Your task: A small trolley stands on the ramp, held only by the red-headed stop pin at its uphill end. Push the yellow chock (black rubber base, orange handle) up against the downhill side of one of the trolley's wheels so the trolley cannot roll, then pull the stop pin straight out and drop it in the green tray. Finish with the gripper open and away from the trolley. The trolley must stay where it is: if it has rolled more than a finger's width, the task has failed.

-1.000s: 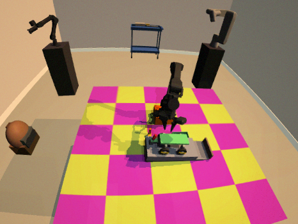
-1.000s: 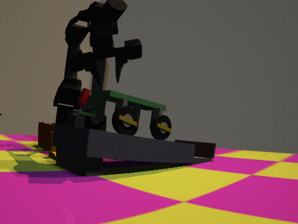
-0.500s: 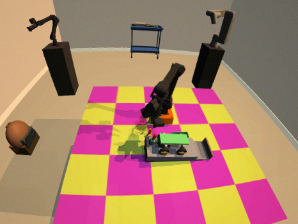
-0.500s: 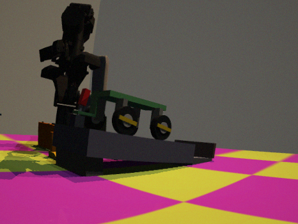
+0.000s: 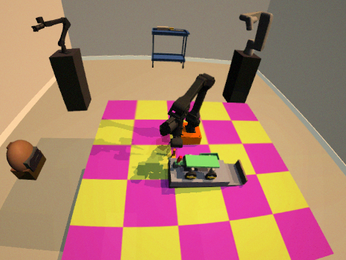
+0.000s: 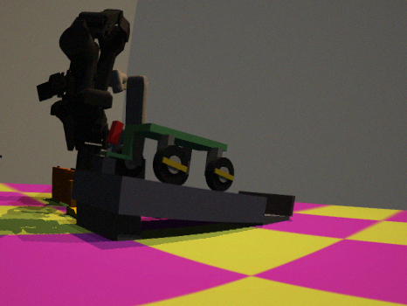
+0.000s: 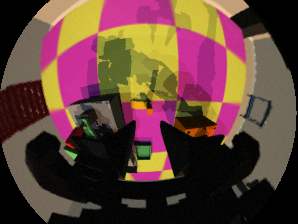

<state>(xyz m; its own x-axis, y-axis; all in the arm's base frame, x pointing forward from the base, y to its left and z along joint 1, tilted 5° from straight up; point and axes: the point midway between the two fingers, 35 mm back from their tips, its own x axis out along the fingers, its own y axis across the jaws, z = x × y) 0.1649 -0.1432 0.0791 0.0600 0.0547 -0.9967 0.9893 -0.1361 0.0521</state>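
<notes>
The green-topped trolley (image 5: 202, 161) (image 6: 188, 139) stands on the grey ramp (image 5: 230, 169) (image 6: 192, 203) (image 7: 102, 107). The red-headed stop pin (image 5: 180, 159) (image 6: 115, 132) is upright at its uphill end. The yellow chock (image 7: 139, 105) (image 6: 71, 211) (image 5: 174, 151), with its orange handle (image 7: 149, 111), is on the floor beside the ramp's high end, off the ramp. My gripper (image 7: 148, 123) is partly open and empty, above and short of the chock. The green tray (image 7: 143, 150) can't be made out in the top view.
The arm's orange base block (image 5: 191, 139) (image 6: 61, 181) (image 7: 195, 126) is close behind the chock. A dark end wall (image 5: 241, 171) (image 6: 279, 205) stands at the ramp's low end. Two arms on pedestals and a blue cart (image 5: 168, 57) are far back.
</notes>
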